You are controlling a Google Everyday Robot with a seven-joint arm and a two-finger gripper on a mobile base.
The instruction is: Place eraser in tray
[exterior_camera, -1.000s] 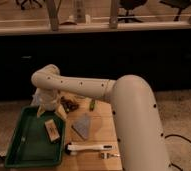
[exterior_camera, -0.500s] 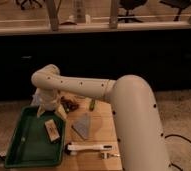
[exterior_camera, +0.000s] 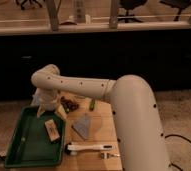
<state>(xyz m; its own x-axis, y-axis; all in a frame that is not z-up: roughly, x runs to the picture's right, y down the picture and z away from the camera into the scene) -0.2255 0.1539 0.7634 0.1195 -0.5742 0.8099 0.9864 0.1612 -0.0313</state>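
The tan eraser with a darker mark on top lies inside the green tray, near its right rim. My gripper hangs just above and behind the eraser, over the tray's far right corner, apart from the eraser. The white arm reaches to it from the right.
A grey triangular piece lies on the wooden table right of the tray. A long white-handled tool lies near the front edge. A dark small item and a green item sit at the back.
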